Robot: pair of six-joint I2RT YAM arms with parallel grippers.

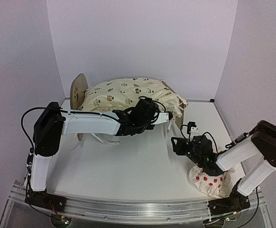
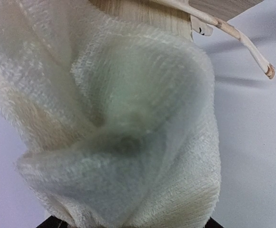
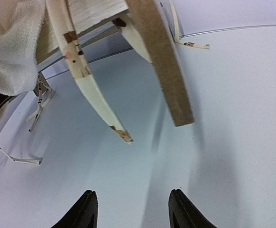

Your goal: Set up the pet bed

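**Currently: left gripper on cushion fold, right gripper open and empty**

Pet bed [image 1: 78, 91] sits at the far edge of the tabletop [image 1: 128, 173], left of centre, close to the back wall. One rounded plywood end board stands upright at the bed's left end. The other end is mostly covered. A cream animal-print cushion [image 1: 123, 92] lies piled over the frame and spills past its right end and front side.

Left arm reaches across from the near left corner to the bed's front side. Left gripper [image 1: 162, 116] is at the cushion's front edge, near the right end of the bed. In the left wrist view, fluffy white cushion fabric fills nearly everything. It bunches into a thick fold right where the fingers are, with only dark bits of them showing at the bottom corners. Looks partly closed on that fold, fingertips hidden by the cloth. Bare wood of the frame and a thin pale strip show at the top of that view.

Right gripper [image 1: 180, 145] hovers over bare tabletop, right of centre, just in front of the bed's right end and not touching it. In the right wrist view both black fingers are apart with nothing between them, so open and empty. Ahead of them are a wooden board and slim curved pale cloth ties hanging from the cushion, plus a corner of the cushion at upper left.

White pillow with red dots [image 1: 209, 183] lies at the near right corner, partly under the right arm.
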